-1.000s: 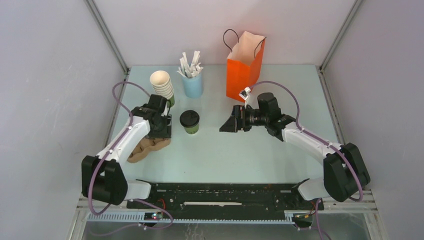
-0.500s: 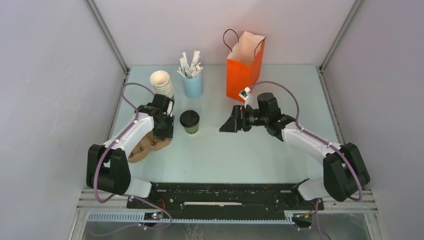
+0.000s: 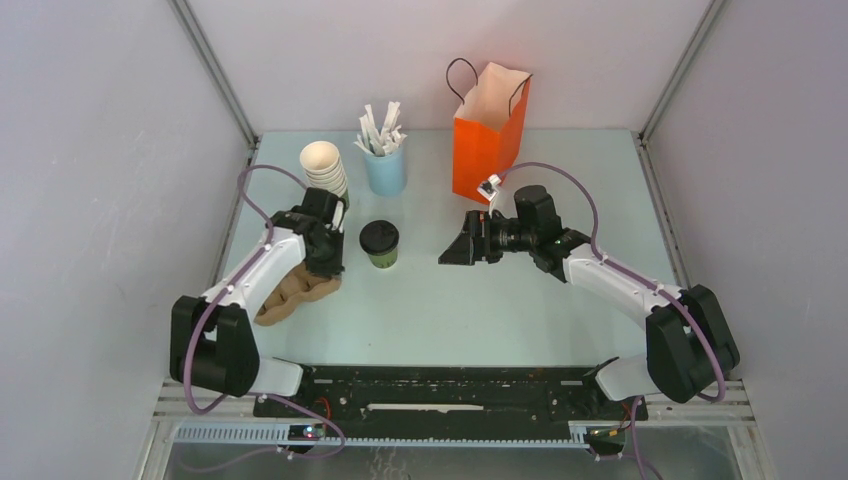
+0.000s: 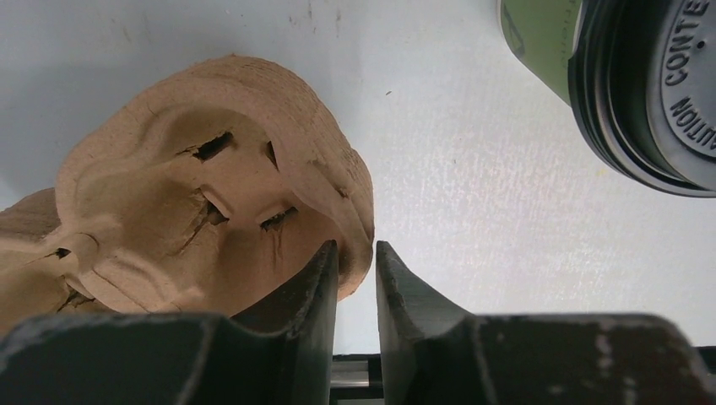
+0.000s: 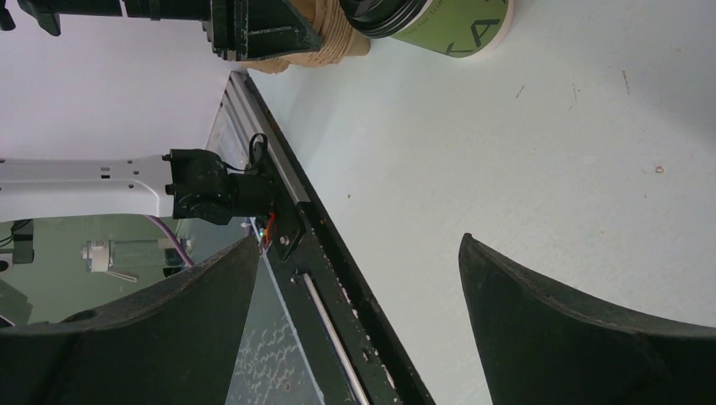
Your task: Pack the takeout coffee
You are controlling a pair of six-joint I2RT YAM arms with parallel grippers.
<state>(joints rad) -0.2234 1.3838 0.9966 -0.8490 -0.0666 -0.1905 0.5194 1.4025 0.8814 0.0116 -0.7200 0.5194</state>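
The takeout coffee [image 3: 379, 243], a small green cup with a black lid, stands upright mid-table; it also shows in the left wrist view [image 4: 650, 93] and the right wrist view [image 5: 456, 25]. My left gripper [image 3: 327, 260] is just left of it, and its jaws [image 4: 355, 246] are nearly closed on the rim of a brown pulp cup carrier [image 4: 194, 194]. My right gripper [image 3: 455, 250] is to the cup's right, jaws wide open and empty [image 5: 359, 239], pointing toward the cup. An orange paper bag [image 3: 487, 135] stands open at the back.
A stack of cream-and-green cups [image 3: 324, 170] and a light blue cup of white sticks [image 3: 384, 165] stand behind the left gripper. The carrier [image 3: 290, 292] lies by the left wall. The black base rail [image 3: 450, 385] runs along the near edge.
My left gripper has shifted slightly at the carrier's rim. The cup, the bag and my right arm have not moved.
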